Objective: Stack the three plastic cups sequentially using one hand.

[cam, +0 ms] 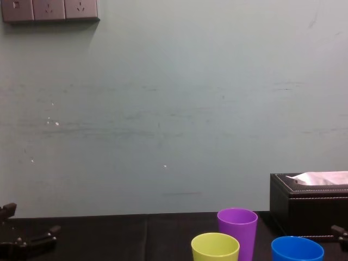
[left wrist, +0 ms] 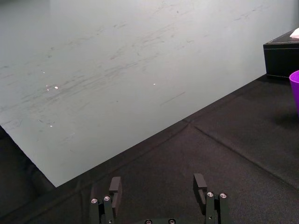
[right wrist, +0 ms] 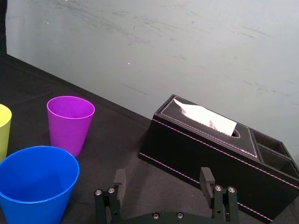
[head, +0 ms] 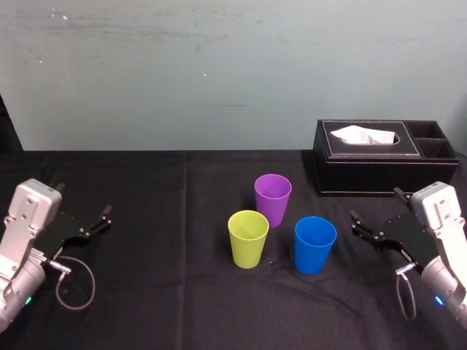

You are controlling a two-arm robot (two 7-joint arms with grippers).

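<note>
Three plastic cups stand upright and apart in a tight triangle on the black cloth: purple cup (head: 273,198) at the back, yellow-green cup (head: 248,238) front left, blue cup (head: 315,245) front right. My right gripper (head: 376,208) hovers open just right of the blue cup, nothing between its fingers. In the right wrist view its fingers (right wrist: 207,177) point past the blue cup (right wrist: 37,182), the purple cup (right wrist: 70,122) and the edge of the yellow-green cup (right wrist: 3,130). My left gripper (head: 98,221) rests open at the far left, well away from the cups.
A black tissue box (head: 383,157) with a white tissue stands behind my right gripper, at the back right. A pale wall closes off the table's far edge. The black cloth (head: 168,219) lies bare between my left gripper and the cups.
</note>
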